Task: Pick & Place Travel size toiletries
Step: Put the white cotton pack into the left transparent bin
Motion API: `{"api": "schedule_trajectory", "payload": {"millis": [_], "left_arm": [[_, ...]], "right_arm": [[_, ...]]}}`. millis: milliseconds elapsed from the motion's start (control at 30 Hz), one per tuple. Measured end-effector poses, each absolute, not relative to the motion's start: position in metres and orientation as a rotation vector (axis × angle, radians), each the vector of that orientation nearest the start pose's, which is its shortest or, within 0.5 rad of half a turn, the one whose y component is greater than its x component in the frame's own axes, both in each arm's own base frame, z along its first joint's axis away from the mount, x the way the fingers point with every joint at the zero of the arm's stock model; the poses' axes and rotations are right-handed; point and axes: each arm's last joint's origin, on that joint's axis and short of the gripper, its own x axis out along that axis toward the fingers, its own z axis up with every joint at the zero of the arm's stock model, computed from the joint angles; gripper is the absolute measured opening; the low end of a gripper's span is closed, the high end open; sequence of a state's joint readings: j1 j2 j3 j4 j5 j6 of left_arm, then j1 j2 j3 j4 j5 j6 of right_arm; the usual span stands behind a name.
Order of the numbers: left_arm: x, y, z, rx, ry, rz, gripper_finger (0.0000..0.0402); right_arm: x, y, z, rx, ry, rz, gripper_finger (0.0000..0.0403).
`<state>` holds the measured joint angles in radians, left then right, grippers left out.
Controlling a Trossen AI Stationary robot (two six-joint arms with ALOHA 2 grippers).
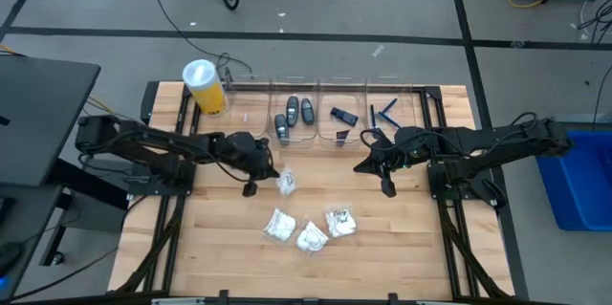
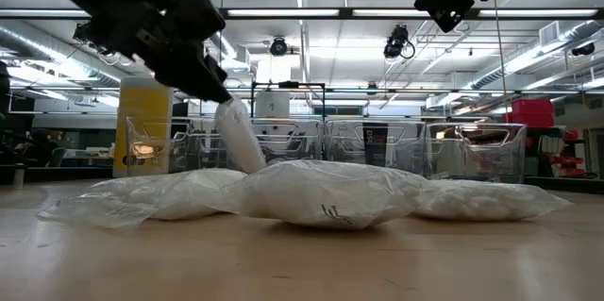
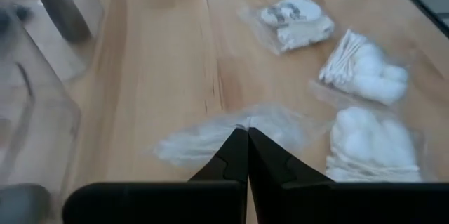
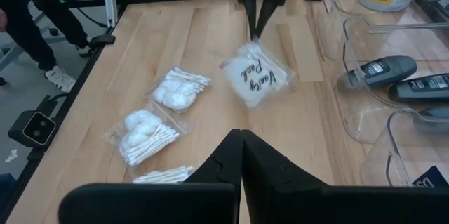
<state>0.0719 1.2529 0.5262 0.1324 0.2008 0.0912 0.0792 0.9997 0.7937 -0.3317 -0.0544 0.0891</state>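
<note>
Gripper on the left arm (image 4: pixel 256 13) pinches one white packet (image 4: pixel 256 76) clear of the tabletop (image 1: pixel 382 248); three packets (image 1: pixel 308 228) lie nearer. Lift done, so carrying to the clear bins (image 1: pixel 325 114) beyond comes next. Right gripper (image 1: pixel 387 188) hovers closed, empty.

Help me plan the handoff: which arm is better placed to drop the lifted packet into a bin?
Left. The left gripper is shut on the white packet, lifted off the table. The right gripper is shut and empty.

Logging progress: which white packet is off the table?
The Vanity Pack packet, pinched by the left pincer; the other three packets lie flat.
</note>
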Motion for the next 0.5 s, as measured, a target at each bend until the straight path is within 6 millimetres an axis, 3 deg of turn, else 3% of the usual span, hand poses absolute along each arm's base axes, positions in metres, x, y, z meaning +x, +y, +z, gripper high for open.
{"api": "schedule_trajectory", "payload": {"millis": [500], "left_arm": [[0.252, 0.015, 0.260, 0.201, 0.665, -0.127, 0.0004]], "right_arm": [[0.212, 0.018, 0.285, 0.080, 0.534, 0.107, 0.0006]]}}
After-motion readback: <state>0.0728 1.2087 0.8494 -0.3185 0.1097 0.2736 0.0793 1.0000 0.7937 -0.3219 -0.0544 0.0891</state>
